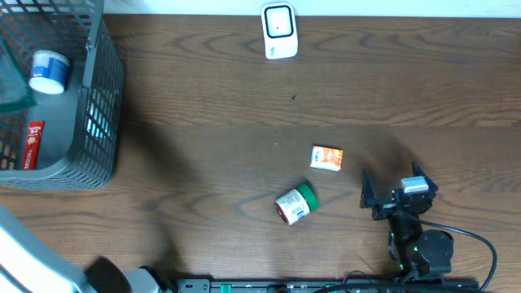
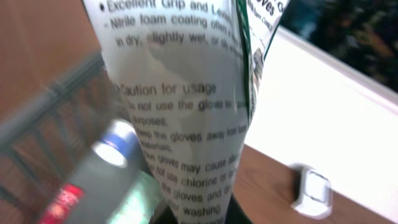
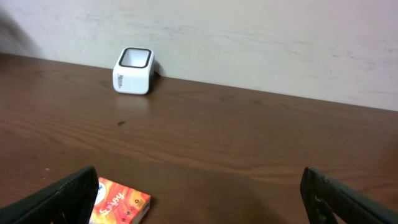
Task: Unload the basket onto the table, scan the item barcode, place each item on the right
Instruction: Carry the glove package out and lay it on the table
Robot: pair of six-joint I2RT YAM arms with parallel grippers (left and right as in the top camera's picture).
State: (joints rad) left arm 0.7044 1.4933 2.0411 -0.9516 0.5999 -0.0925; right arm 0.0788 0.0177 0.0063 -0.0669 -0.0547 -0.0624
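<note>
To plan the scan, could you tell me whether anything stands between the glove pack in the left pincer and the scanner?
The basket's right wall does, but the table between basket and scanner is bare; box and jar lie off to the side.

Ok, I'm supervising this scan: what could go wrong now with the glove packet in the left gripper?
The glove packet is a soft bag seemingly gripped at one end, so it may sag or slip before reaching the scanner. The left wrist view shows only printed text, no barcode, so it may need turning. It hangs near the basket wall and could snag.
</note>
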